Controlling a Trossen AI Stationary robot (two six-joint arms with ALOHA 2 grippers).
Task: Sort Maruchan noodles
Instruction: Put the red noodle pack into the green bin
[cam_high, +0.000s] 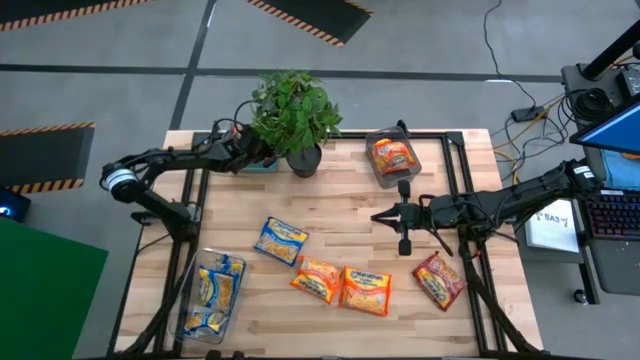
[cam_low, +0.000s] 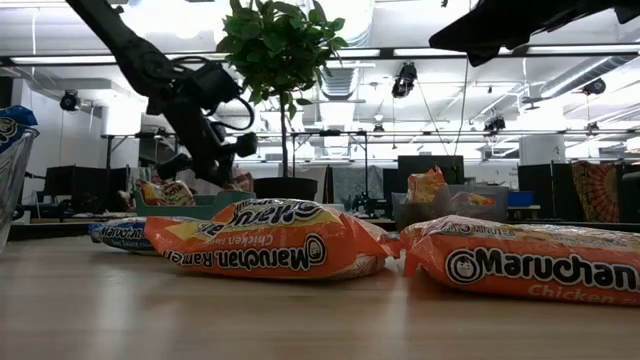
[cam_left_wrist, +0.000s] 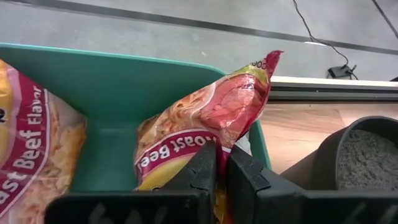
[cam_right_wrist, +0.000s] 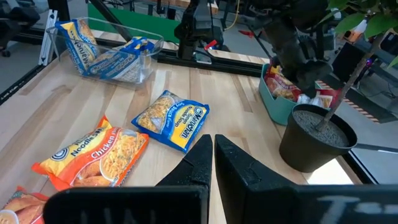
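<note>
High view: I count four loose noodle packets on my wooden table (cam_high: 340, 190) — one blue packet (cam_high: 281, 240) left of centre, two orange packets (cam_high: 318, 279) (cam_high: 366, 290) side by side at lower centre, and one red packet (cam_high: 439, 280) at lower right. A clear bin (cam_high: 210, 296) at lower left holds blue packets; how many I cannot tell. Another clear bin (cam_high: 392, 155) at upper centre holds orange ones. A teal bin (cam_high: 262, 164) sits at upper left, beside one potted plant (cam_high: 295, 118).

My left claw (cam_high: 243, 154) is over that teal bin, its fingers pinched shut on a red roast beef packet (cam_left_wrist: 208, 127) standing up against the bin's wall; a second red one (cam_left_wrist: 34, 146) lies beside it in the bin. My right claw (cam_high: 385, 215) hangs over the middle of the table, fingers shut with nothing between them.

The table is pale wood planks in a black frame. Around it is grey floor with striped hazard tape at the top and left edges, cables and a keyboard at right. In the low view the room behind shows desks, monitors and ceiling lights.
</note>
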